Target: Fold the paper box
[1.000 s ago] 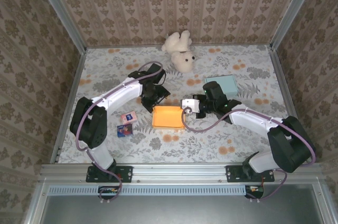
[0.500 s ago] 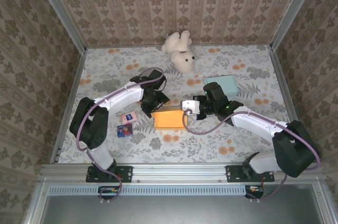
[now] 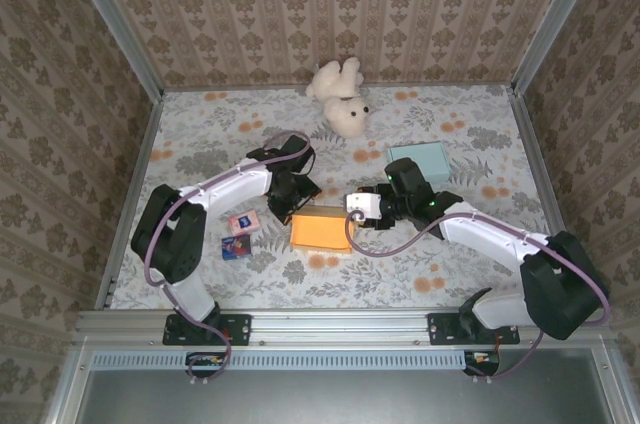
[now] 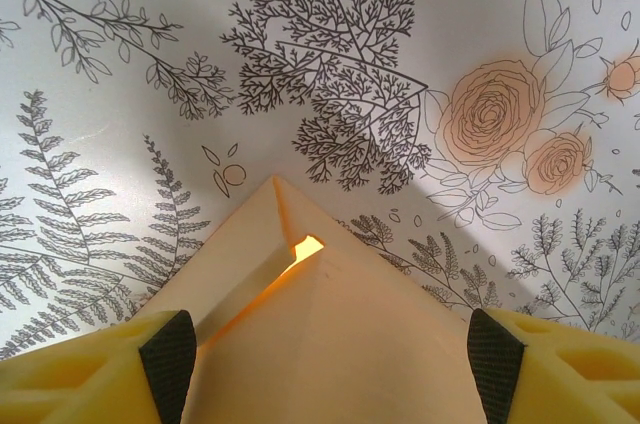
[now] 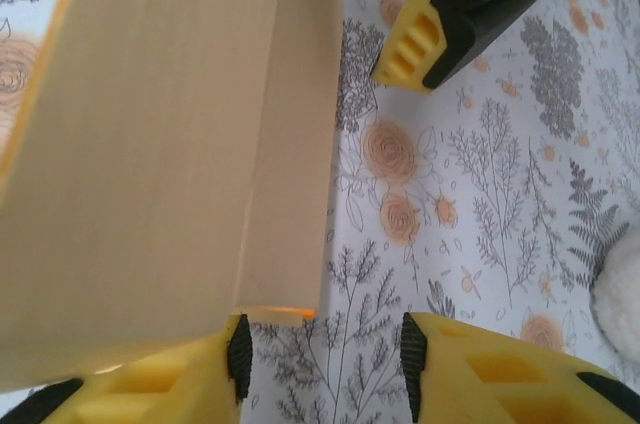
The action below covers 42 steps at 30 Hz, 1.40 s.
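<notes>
The orange paper box (image 3: 320,227) lies mid-table between the two arms. My left gripper (image 3: 290,200) is at its far left corner. In the left wrist view that corner (image 4: 300,274), with a loose flap and a small gap, sits between the wide-apart fingers (image 4: 168,359) of the left gripper (image 4: 330,359); I cannot tell if the pads touch it. My right gripper (image 3: 352,212) is at the box's right edge, open. In the right wrist view the box wall (image 5: 180,134) ends beside the left finger (image 5: 238,352), and bare cloth lies between the jaws of the right gripper (image 5: 325,354).
A white teddy bear (image 3: 340,96) lies at the back. A teal box (image 3: 420,159) sits behind the right arm. A pink card (image 3: 241,223) and a blue card (image 3: 236,247) lie left of the paper box. The left gripper's finger (image 5: 455,14) shows in the right wrist view.
The right gripper has opened and let go of the box's right edge. The left gripper has come nearer, down onto the box's far left corner.
</notes>
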Each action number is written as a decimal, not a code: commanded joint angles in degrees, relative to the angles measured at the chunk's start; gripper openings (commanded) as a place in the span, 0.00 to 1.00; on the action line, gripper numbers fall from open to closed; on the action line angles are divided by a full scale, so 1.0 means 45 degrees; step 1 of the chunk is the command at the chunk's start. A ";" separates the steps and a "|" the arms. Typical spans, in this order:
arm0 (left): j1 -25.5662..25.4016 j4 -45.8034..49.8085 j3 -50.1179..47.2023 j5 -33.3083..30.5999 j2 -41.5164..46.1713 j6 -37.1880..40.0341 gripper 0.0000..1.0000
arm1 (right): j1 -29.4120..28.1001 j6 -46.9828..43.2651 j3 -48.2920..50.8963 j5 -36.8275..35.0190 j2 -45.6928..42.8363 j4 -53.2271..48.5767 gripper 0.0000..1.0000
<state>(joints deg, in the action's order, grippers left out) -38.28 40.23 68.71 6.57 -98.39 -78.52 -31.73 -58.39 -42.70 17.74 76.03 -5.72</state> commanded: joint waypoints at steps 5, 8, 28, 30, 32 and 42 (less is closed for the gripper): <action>-0.0140 0.0135 -0.0281 -0.0338 0.0582 -0.0421 0.75 | 0.0466 0.0735 0.0073 -0.0715 -0.1484 0.0319 0.48; -0.0156 0.0155 -0.0375 -0.0452 0.0709 -0.0476 0.75 | 0.0505 0.2583 0.0639 -0.1856 -0.1934 0.2401 0.49; -0.0277 0.0272 -0.0939 -0.1005 0.0994 -0.0734 0.73 | -0.2804 1.4831 0.0055 -0.6319 -0.2050 0.2340 0.44; -0.0300 0.0277 -0.0960 -0.1059 0.0990 -0.0755 0.73 | -0.3097 1.4807 0.0109 -0.6664 -0.1799 0.2326 0.44; -0.0319 0.0275 -0.0994 -0.1107 0.0980 -0.0774 0.73 | -0.3355 1.4812 0.0147 -0.6837 -0.1543 0.2257 0.44; -0.0410 0.0205 -0.1260 -0.1367 0.1124 -0.0861 0.72 | -0.4242 1.4641 0.0811 -0.7731 -0.0827 0.2596 0.43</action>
<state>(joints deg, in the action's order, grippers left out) -39.48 40.18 64.38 2.24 -95.72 -80.29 -49.76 6.68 -40.23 -13.74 71.42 5.87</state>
